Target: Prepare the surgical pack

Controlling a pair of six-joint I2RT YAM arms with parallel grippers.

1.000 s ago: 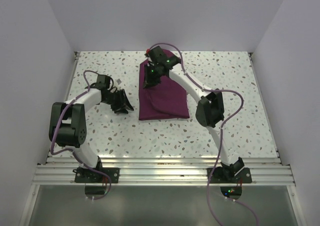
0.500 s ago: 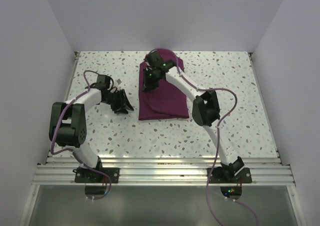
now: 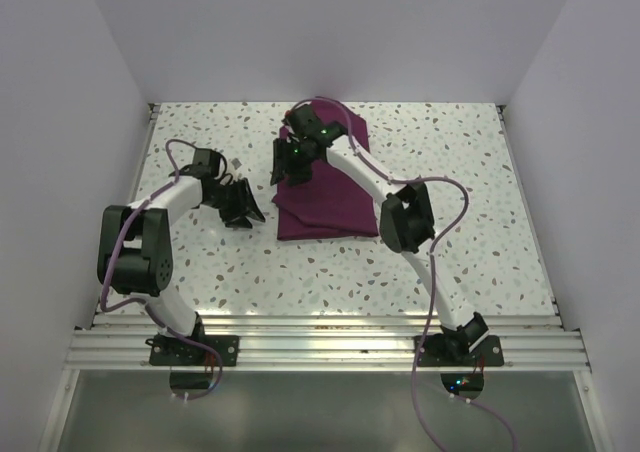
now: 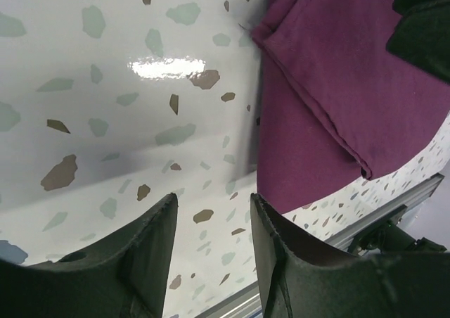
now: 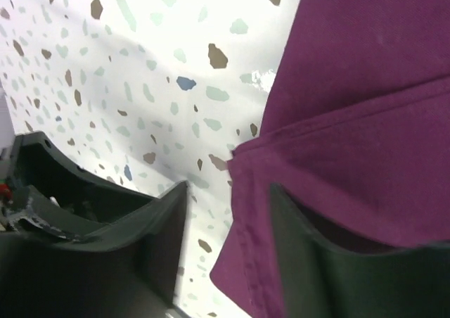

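Leftward and toward the near side is how the right gripper (image 3: 290, 162) has travelled over the last second, from just inside the left edge of the purple cloth (image 3: 335, 202) to that edge, and its elbow has swung left with it; the cloth's left edge now juts a little further left than it did, while the left arm has not shifted

From the top view, the cloth lies folded into a tall strip on the speckled table (image 3: 470, 172), midway across and toward the far side. The left gripper (image 3: 243, 207) sits low over the table just beside the cloth's near left corner

On the left wrist camera, the left gripper (image 4: 212, 204) has its fingers (image 4: 151, 240) spread apart with only bare table (image 4: 105, 86) between them. The cloth (image 4: 330, 86) fills the upper right, its layered fold edges visible

On the right wrist camera, the right gripper (image 5: 226, 193) also stands with its jaws apart. They straddle the folded edge of the cloth (image 5: 365, 121): one finger over the table (image 5: 105, 65), the other over the fabric, not pinched shut on it
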